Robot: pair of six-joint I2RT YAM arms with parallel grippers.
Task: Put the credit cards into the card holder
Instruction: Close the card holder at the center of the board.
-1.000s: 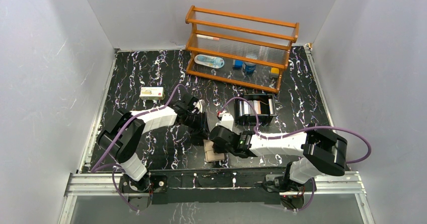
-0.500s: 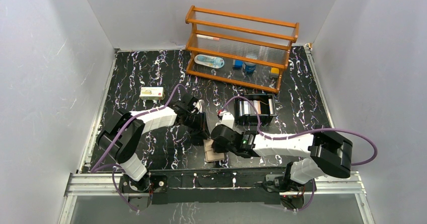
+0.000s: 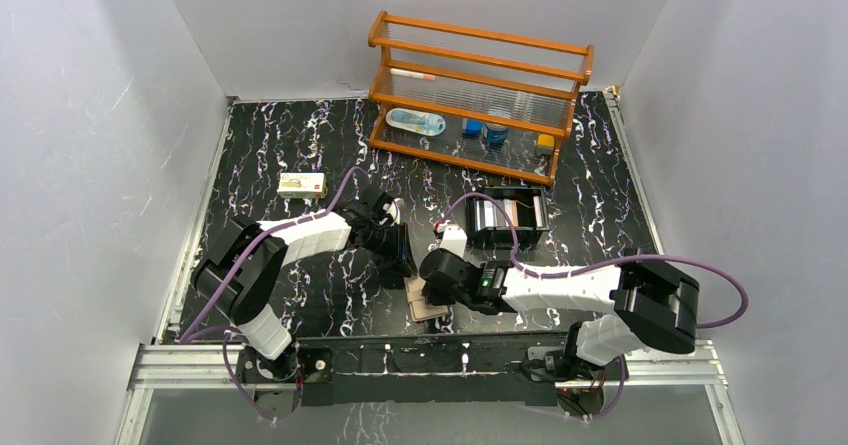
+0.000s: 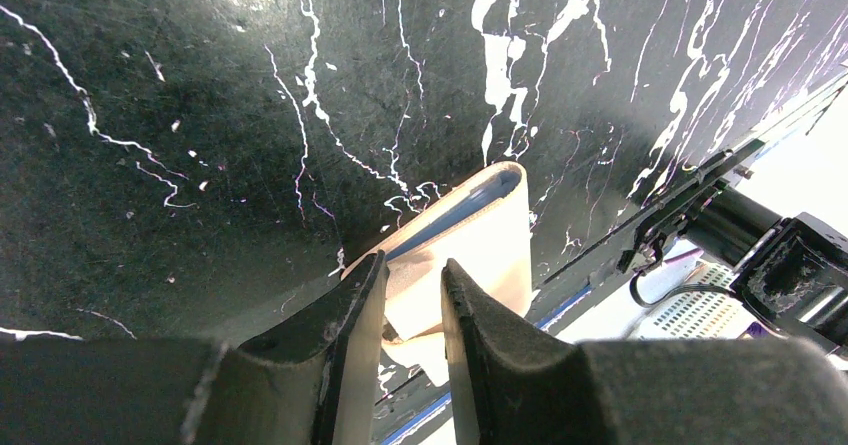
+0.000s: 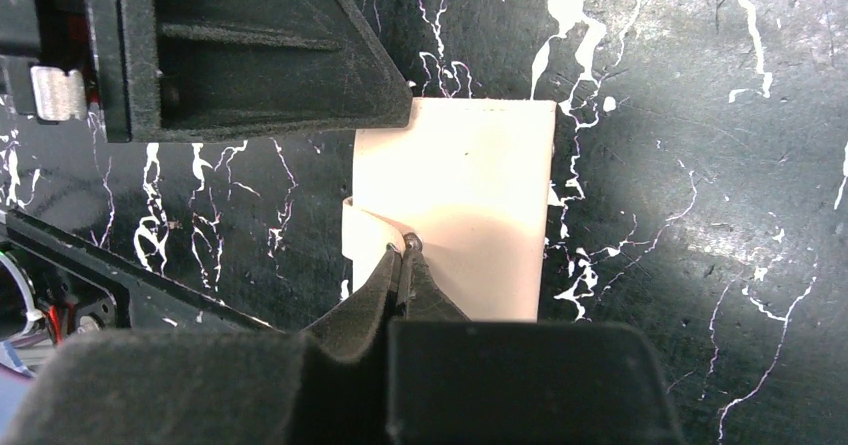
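The tan card holder (image 3: 428, 308) lies folded on the black marble table near its front edge. In the left wrist view the card holder (image 4: 490, 235) shows a light blue card edge (image 4: 455, 215) inside its fold. The yellowish card is hidden. My left gripper (image 3: 400, 255) is at the holder's far end, fingers (image 4: 412, 263) a narrow gap apart with the holder's edge between them. My right gripper (image 3: 432, 283) is over the holder (image 5: 470, 185), its tips (image 5: 405, 248) pinched together on the edge of a lifted flap (image 5: 365, 230).
A wooden rack (image 3: 475, 95) with small items stands at the back. A black open box (image 3: 510, 220) sits right of centre, and a small white box (image 3: 302, 184) at the left. The metal front rail (image 3: 420, 350) runs just below the holder.
The right arm has shifted slightly over the holder. The left gripper and the holder have hardly moved.
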